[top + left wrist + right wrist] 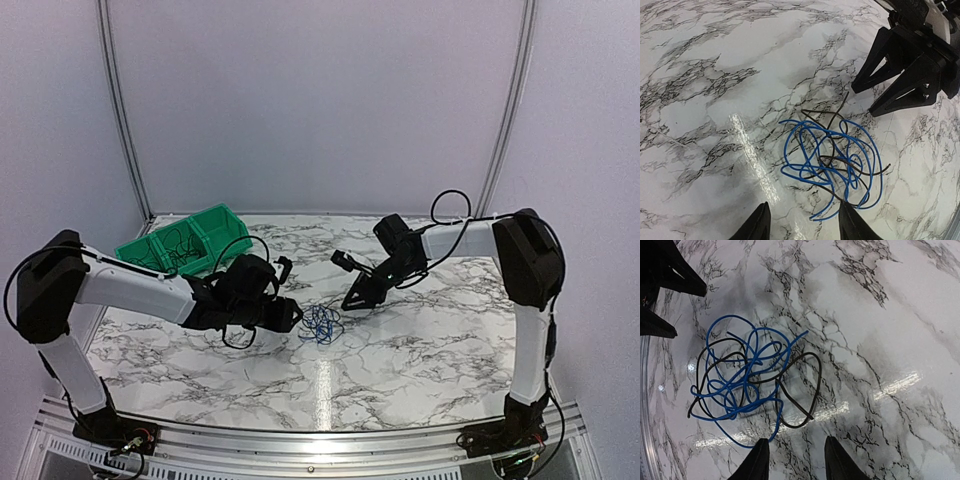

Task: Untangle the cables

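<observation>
progress: untangling not yet begun | cables (830,165) being left knotted on worktop (715,100) | left end effector (802,224), right end effector (795,460): being held released, empty

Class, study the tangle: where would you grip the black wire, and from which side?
Take the black wire at its wide loop, which sticks out clear of the blue wire. Come down from above on the right gripper's side: the loop lies flat, with bare table inside for one finger.

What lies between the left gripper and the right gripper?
The knot of blue and black cables lies between the left gripper and the right gripper, clearest in the top view.
</observation>
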